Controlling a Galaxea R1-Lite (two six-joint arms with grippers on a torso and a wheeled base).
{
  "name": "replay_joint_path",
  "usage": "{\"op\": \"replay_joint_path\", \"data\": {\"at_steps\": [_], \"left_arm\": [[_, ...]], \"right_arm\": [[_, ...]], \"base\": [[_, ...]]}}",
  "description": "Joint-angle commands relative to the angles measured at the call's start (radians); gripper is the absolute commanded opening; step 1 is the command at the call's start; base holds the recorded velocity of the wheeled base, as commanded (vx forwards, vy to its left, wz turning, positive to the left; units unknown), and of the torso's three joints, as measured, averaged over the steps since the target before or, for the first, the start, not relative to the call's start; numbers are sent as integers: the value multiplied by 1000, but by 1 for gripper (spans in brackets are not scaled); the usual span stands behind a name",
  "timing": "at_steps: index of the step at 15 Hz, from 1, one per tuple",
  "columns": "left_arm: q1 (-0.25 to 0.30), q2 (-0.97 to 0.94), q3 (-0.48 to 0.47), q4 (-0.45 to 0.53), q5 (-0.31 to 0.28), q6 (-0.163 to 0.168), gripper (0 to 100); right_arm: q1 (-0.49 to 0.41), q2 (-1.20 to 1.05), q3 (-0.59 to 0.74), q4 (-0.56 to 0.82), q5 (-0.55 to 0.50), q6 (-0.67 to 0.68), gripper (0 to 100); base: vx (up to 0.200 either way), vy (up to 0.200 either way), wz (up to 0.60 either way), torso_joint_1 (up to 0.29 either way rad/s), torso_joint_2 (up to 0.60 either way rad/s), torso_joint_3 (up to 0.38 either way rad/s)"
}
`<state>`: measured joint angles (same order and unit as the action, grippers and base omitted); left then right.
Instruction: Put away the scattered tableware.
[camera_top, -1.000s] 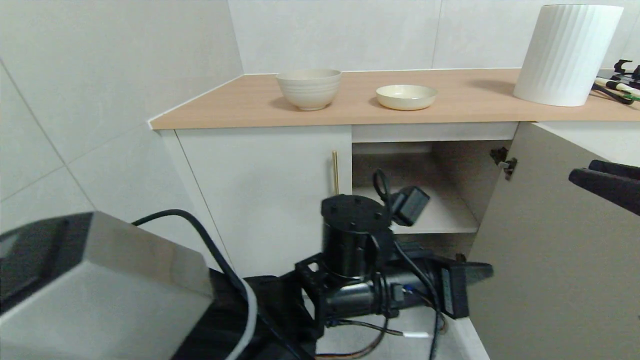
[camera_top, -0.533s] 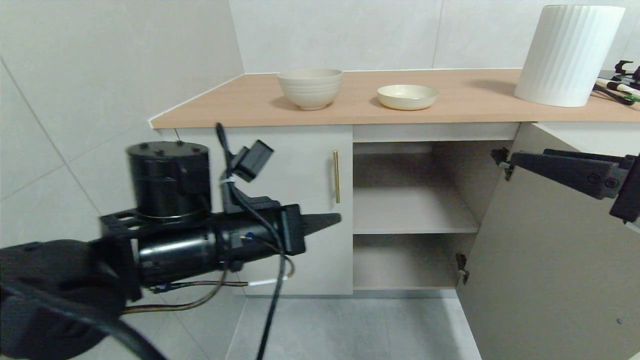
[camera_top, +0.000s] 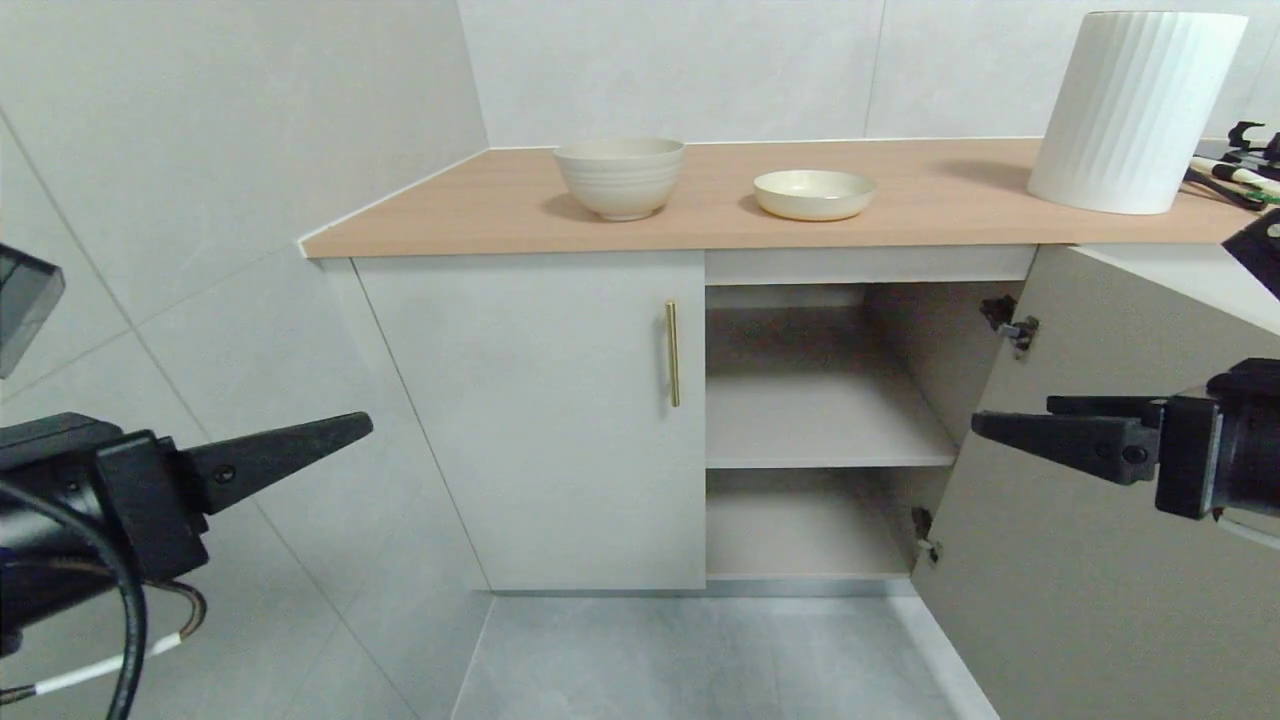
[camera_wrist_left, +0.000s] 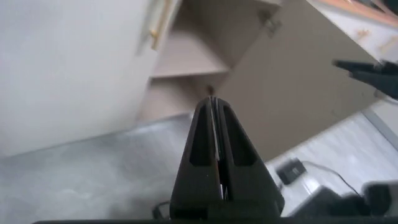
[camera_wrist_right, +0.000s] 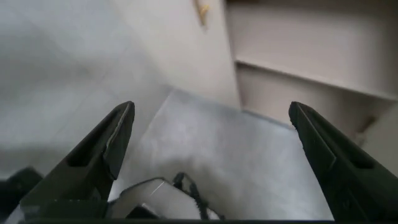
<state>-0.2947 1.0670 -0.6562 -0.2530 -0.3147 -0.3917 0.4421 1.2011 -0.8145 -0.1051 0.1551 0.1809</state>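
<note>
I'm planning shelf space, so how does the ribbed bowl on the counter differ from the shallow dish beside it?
The bowl is tall and deep with a ribbed wall; the dish is low, shallow and smooth-sided. The bowl sits toward the left end of the countertop, the dish farther right. Both are cream, upright and standing apart.

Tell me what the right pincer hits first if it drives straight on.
Likely the closed cabinet door, low down, or the floor before it. The right pincer, open, points that way past the open door. Depth is unclear.
</note>
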Motion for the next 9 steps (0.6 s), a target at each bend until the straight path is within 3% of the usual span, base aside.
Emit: {"op": "replay_joint_path", "data": {"at_steps": [1, 3, 4, 5, 9], "left_arm": [[72, -15, -5, 3, 2, 5, 0], [115, 10, -7, 3, 2, 10, 0], [115, 18, -8, 4, 2, 19, 100], [115, 22, -10, 9, 2, 36, 100], [117, 30, -13, 11, 5, 40, 100]], "right_arm": [[1, -41, -28, 22, -45, 0, 100], [1, -20, -37, 22, -118, 0, 100], [1, -11, -45, 22, -138, 2, 100], [1, -9, -46, 22, -141, 2, 100], [1, -9, -55, 22, -144, 3, 100]], "base": [[0, 0, 0, 0, 0, 0], [0, 0, 0, 0, 0, 0], [0, 0, 0, 0, 0, 0], [0, 0, 0, 0, 0, 0], [0, 0, 0, 0, 0, 0]]}}
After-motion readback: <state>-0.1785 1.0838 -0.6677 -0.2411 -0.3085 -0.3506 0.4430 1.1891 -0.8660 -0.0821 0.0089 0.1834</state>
